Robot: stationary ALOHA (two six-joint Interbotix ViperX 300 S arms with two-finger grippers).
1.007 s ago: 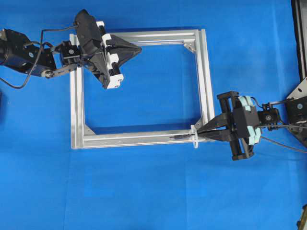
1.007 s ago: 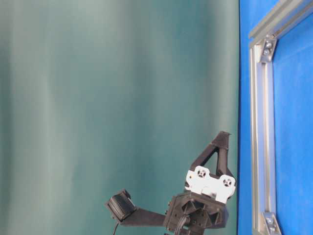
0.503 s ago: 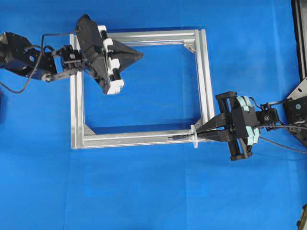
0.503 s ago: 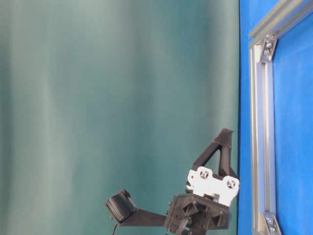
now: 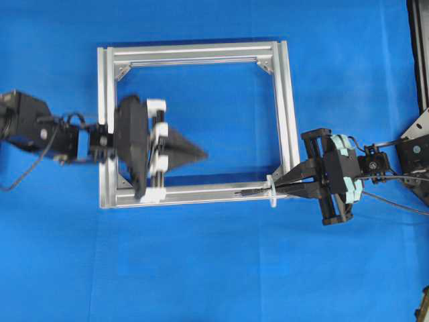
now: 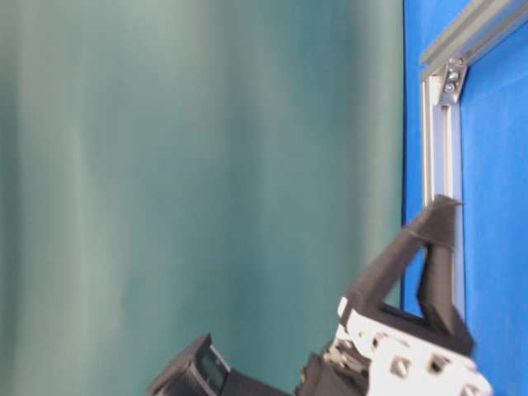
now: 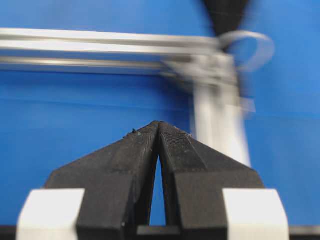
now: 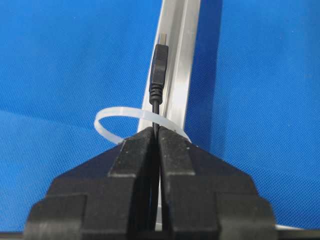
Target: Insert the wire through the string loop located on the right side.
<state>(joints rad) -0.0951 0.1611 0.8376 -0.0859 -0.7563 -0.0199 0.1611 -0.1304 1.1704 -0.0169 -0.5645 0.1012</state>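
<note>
My right gripper (image 8: 156, 131) has its jaws clenched on the wire (image 8: 156, 107) just behind the plug, so the tip stays stiff and aimed. The plug already pokes through the string loop (image 8: 107, 129) and lies along the bottom rail of the aluminium frame (image 5: 194, 193) at its right corner. Left gripper (image 5: 199, 153) is pinched shut on nothing, pointing across the frame toward that corner, probably to take the plug on the far side. Blue worktop (image 5: 214, 268) underneath.
</note>
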